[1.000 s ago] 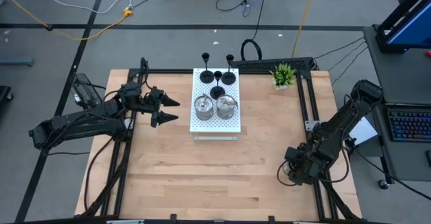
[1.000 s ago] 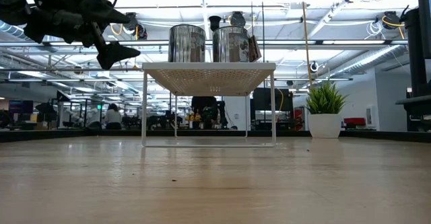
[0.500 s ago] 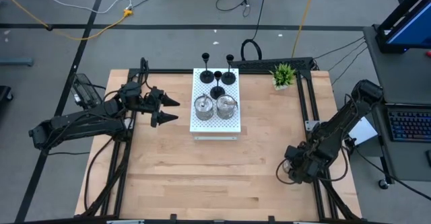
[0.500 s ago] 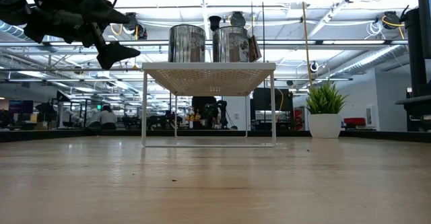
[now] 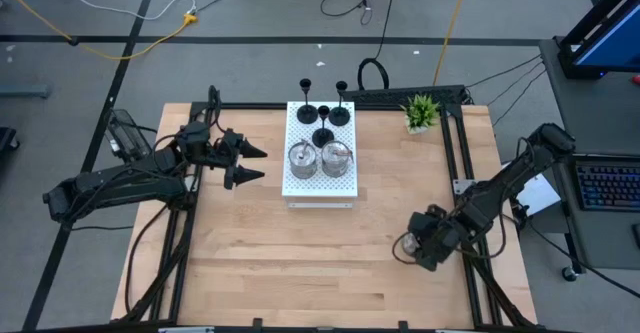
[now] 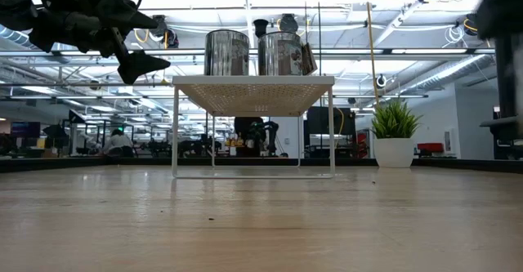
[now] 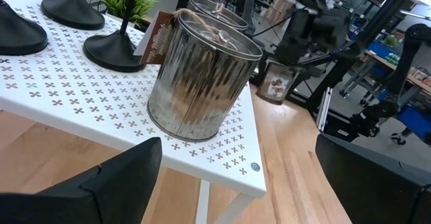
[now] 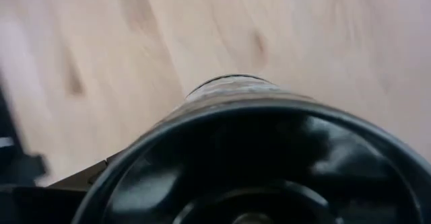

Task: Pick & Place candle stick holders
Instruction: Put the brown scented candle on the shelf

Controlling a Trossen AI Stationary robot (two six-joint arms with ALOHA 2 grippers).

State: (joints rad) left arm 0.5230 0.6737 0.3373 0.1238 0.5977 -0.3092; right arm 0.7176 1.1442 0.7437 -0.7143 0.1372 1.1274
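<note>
A white perforated board [image 5: 320, 178] stands on legs at the table's far middle. On it rest three black candle stick holders [image 5: 323, 136] by their round bases and two silver-glass ones [image 5: 302, 158] [image 7: 199, 76]. My left gripper [image 5: 250, 163] hangs open, level, just left of the board and touches nothing. My right gripper [image 5: 410, 246] is over the table's right part, shut on a third silver-glass holder [image 5: 403, 244] [image 7: 273, 83], which fills the right wrist view [image 8: 256, 163]. My right gripper comes at the silver-glass holder from above, slanting down. The holder's round open rim [image 8: 256, 106] faces the wrist, upright below it. The holder itself hides the fingers, so how they grip does not show. In the left wrist view the holder seems clear of the table.
A small green potted plant [image 5: 421, 111] stands at the far right, beyond the board. Bare wood lies across the near half of the table [image 5: 300, 263]. Black frame rails run along the left and right edges [image 5: 462, 163].
My right gripper has gone from the table's right edge toward the left and up, rolling a little, and has carried the silver-glass holder with it over the wood. My left arm has kept still.
</note>
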